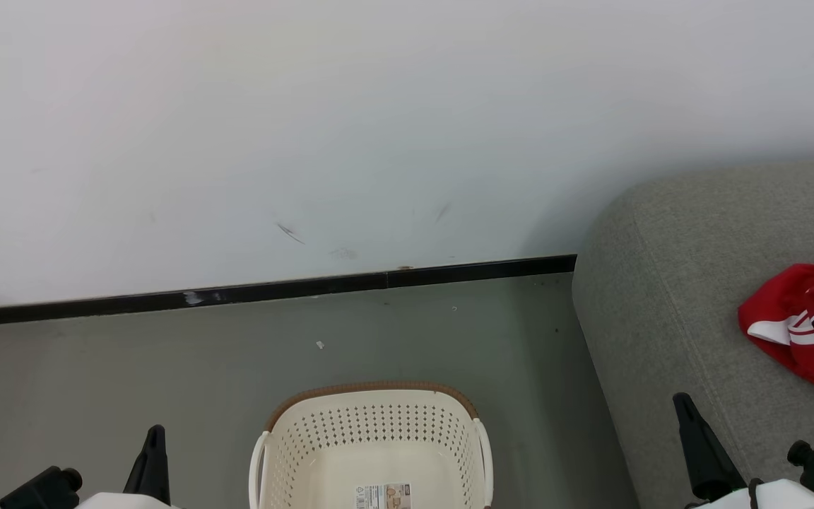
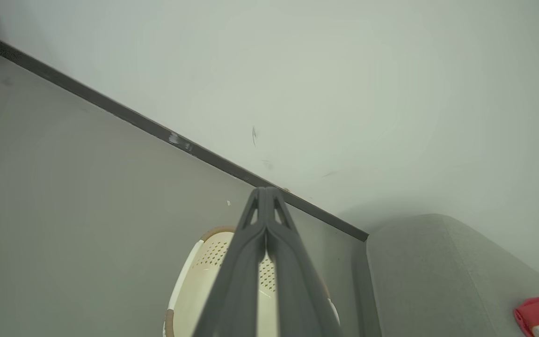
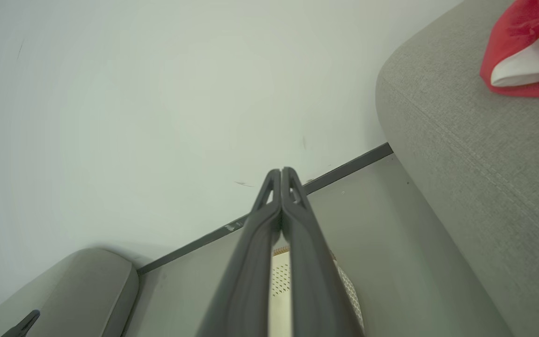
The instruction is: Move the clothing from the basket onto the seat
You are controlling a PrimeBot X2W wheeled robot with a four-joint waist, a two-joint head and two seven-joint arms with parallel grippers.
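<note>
Counted: one basket, one grey seat and one heap of red clothing — the number of garments in it cannot be told. Two grippers are present — the left gripper and the right gripper, each with two dark fingers. Also one label, one black skirting strip and one further grey upholstered piece.

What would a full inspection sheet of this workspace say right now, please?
Surface: grey floor, smooth.
Job's things: red clothing lies bunched on the grey sofa; laundry basket stands on the floor, its visible part empty but for a label.
Clutter: one white speck on the floor.
Hands: left hand shut, empty; right hand shut, empty.
Cables: thin loop by the right wrist, unclear.
Surroundings: white wall, scuffed; black skirting.
</note>
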